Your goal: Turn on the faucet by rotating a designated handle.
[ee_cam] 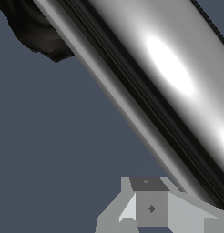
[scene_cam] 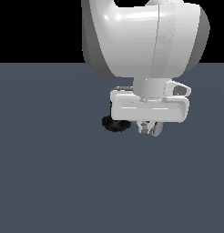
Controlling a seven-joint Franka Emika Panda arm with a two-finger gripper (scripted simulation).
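Observation:
The faucet's black ribbed round base (scene_cam: 114,124) sits on the grey floor, just to the exterior view's left of my gripper (scene_cam: 147,129). The white hand hangs low over the faucet and hides most of it there. In the wrist view the handle (ee_cam: 168,77), a shiny chrome bar, runs diagonally across the picture very close to the camera. The black base (ee_cam: 36,27) shows at one end of it. My gripper (ee_cam: 150,209) sits right beside the bar, its fingers look closed together, and nothing is between them. Whether a finger touches the bar cannot be told.
A flat dark grey floor (scene_cam: 50,182) spreads all around the faucet. The large white arm link (scene_cam: 145,36) fills the upper part of the exterior view. Nothing else shows.

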